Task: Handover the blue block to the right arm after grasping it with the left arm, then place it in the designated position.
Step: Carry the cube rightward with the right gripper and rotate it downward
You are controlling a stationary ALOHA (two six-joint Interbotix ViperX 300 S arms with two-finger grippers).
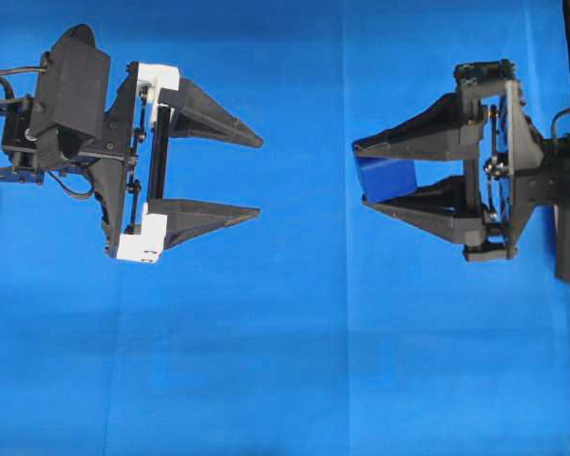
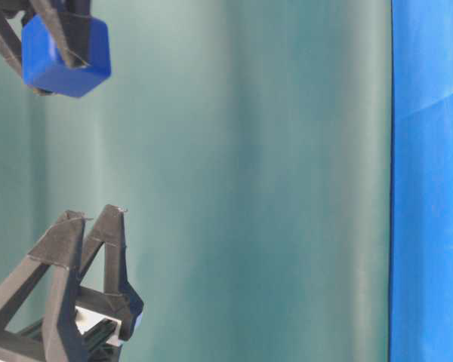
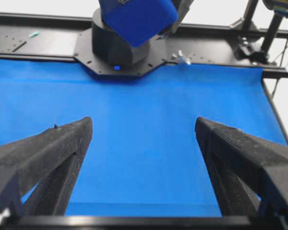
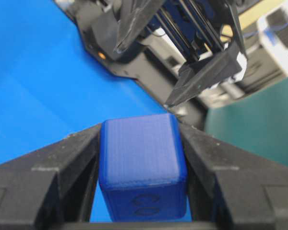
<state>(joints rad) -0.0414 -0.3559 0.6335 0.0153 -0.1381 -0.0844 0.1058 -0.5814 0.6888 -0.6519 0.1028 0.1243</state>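
the right gripper (image 1: 361, 173) clamps the blue block (image 1: 385, 176); the left gripper (image 1: 256, 178) gapes wide, holding nothing.

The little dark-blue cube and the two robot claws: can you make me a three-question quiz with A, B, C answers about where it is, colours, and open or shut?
1. Where is the small dark-blue cube?
A. Lying on the blue cloth
B. Between the fingers of the all-black right gripper
C. Inside the left gripper

2. What colour are the brackets on the left gripper?
A. White
B. Red
C. Yellow

3. How is the left gripper?
A. Shut on the cube
B. Shut on nothing
C. Open, holding nothing

Answers: 1 B, the right wrist view shows both black fingers pressing its sides. 2 A, white parts show from overhead. 3 C, its fingers stand wide apart.
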